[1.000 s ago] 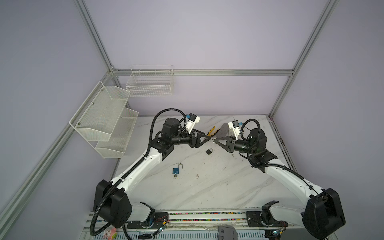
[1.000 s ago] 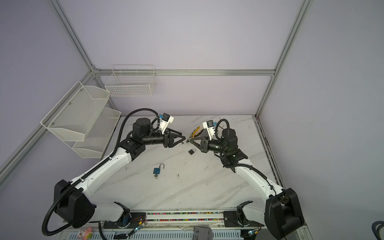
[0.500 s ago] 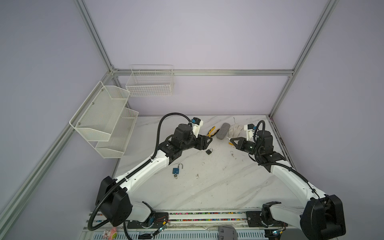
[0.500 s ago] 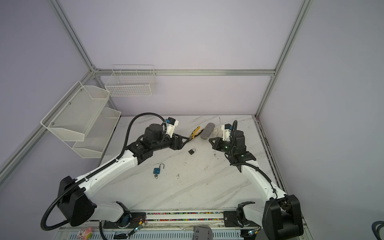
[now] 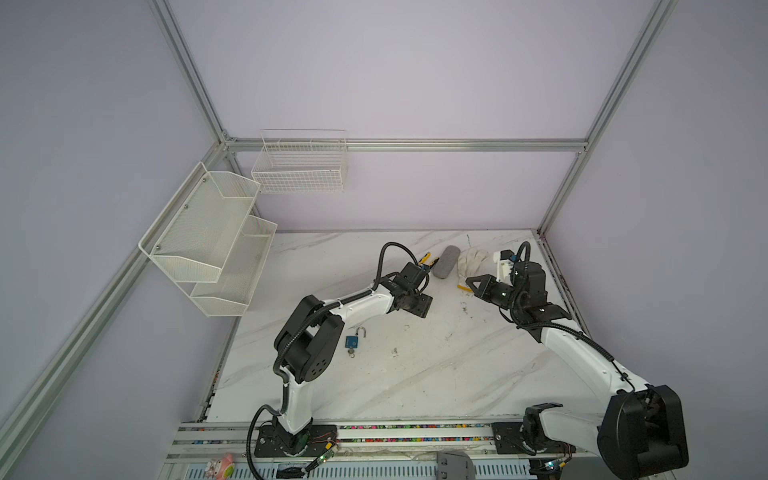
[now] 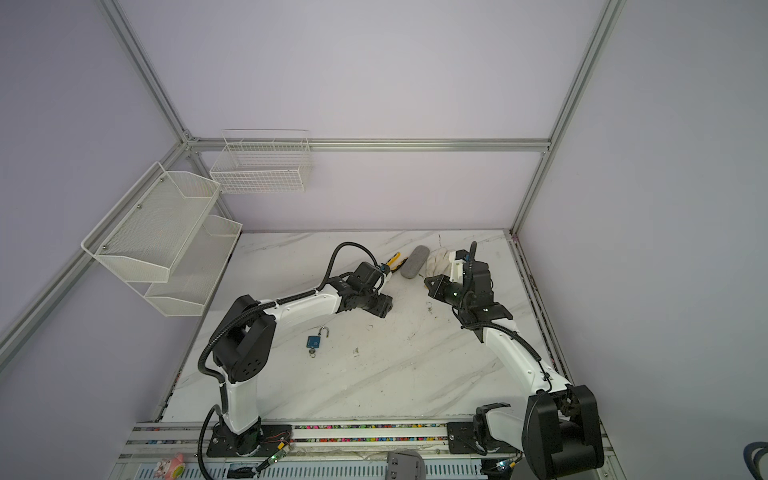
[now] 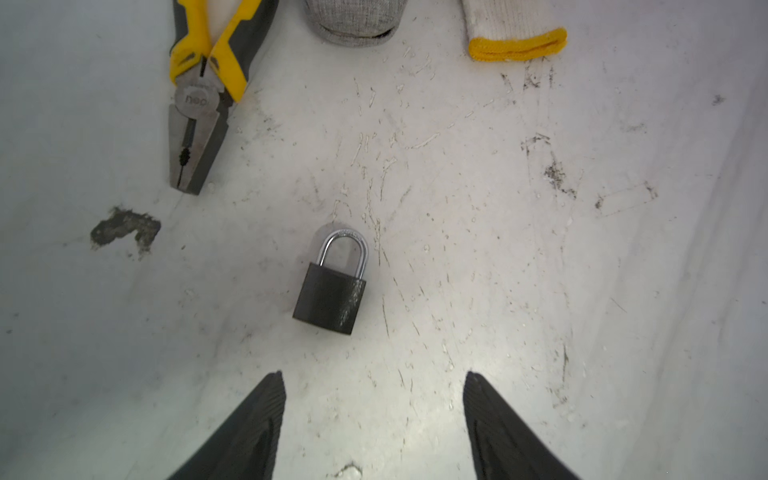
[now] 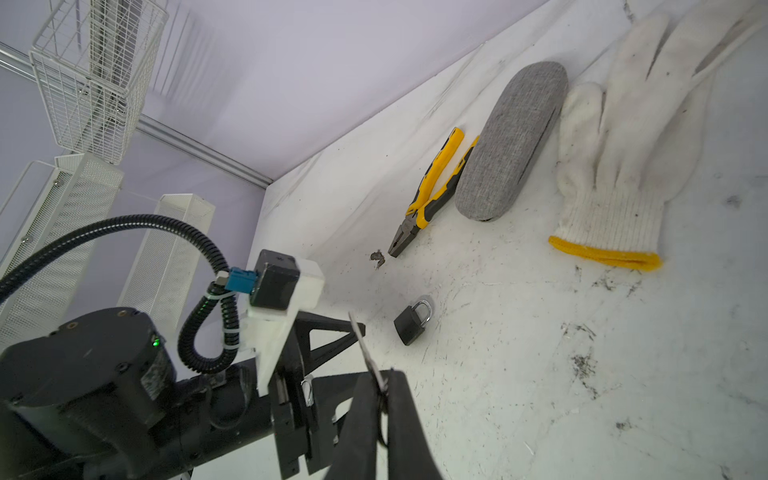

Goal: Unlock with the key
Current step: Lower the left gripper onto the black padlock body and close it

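Now, left hand (image 7: 373,382) spread just short of black padlock (image 7: 330,297) (bare marble (image 7: 519,291) all round), right hand (image 8: 380,379) pinching key (image 8: 363,344).

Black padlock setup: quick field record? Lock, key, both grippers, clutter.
black padlock: flat on table, shackle closed, untouched
key: pinched in right gripper, blade sticking out, not in lock
left gripper: jaws open, empty, padlock just ahead of them
blue padlock: lying apart, shackle looks open
clutter: pliers, grey case, white glove, toward the back wall
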You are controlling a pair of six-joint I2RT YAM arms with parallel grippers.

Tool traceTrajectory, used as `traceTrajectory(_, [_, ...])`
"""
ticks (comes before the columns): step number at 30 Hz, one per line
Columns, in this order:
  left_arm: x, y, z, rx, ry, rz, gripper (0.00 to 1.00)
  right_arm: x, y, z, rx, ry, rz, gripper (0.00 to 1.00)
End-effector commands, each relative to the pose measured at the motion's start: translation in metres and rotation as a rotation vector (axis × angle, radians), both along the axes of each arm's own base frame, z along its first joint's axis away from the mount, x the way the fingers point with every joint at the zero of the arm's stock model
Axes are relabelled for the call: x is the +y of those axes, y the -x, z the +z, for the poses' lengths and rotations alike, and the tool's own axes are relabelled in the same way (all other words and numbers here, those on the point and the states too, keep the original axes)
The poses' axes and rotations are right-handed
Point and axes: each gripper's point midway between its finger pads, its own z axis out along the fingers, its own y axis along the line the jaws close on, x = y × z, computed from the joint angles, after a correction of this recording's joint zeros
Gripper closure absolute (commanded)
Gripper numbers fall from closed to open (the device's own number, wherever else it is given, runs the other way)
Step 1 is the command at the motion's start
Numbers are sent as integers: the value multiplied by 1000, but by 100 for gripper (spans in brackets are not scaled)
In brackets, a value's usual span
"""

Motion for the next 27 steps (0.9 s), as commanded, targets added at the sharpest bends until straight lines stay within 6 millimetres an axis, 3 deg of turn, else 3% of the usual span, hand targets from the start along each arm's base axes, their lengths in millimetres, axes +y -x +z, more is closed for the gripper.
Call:
traceTrajectory(1, [-12, -29, 25, -118, -38, -3, 31, -3, -1, -1, 2, -13, -5, 100])
traceTrajectory(9, [-21, -41, -3, -97, -82, -26, 31, -6, 0, 4, -8, -20, -11, 100])
traceTrajectory(19, [-21, -27, -29, 24, -84, 42, 33, -7, 1, 0, -3, -18, -3, 100])
traceTrajectory(27, [-17, -17, -46, 65, -111, 116, 41, -7, 0, -3, 5, -18, 7, 100])
